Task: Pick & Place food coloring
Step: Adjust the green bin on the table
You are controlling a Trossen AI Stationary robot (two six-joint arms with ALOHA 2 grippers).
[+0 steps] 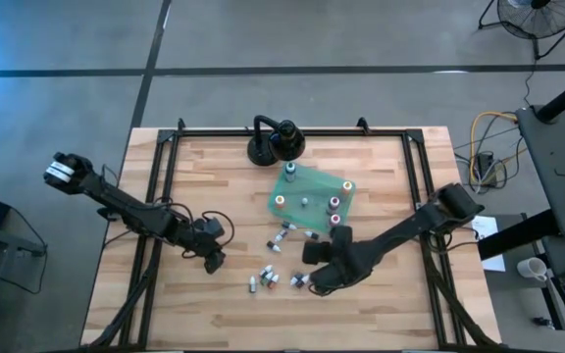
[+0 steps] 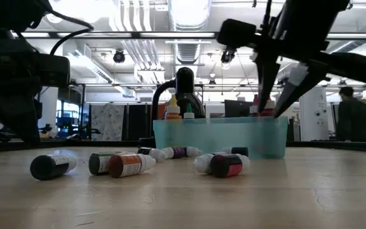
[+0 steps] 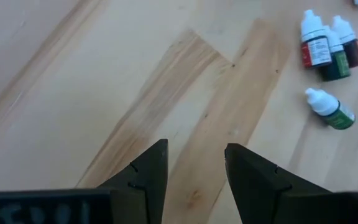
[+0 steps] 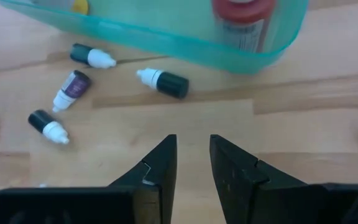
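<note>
Several tiny food coloring bottles lie on their sides on the wooden table: one cluster (image 1: pixel 281 238) just in front of the teal tray (image 1: pixel 312 191), another (image 1: pixel 263 279) nearer the front edge. More bottles stand upright in the tray (image 4: pixel 166 37), among them a red-capped one (image 4: pixel 241 12). My right gripper (image 4: pixel 193 155) hovers open over bare wood on the near side of the tray, pointing steeply down, with nothing between its fingers. My left gripper (image 3: pixel 196 165) hangs open over bare wood to the left of the near cluster (image 3: pixel 325 50).
A black round-based stand (image 1: pixel 273 145) sits behind the tray at the table's far edge. Black rails run along the table's left and right sides. Bare wood lies along the front edge and the far left (image 1: pixel 165 176).
</note>
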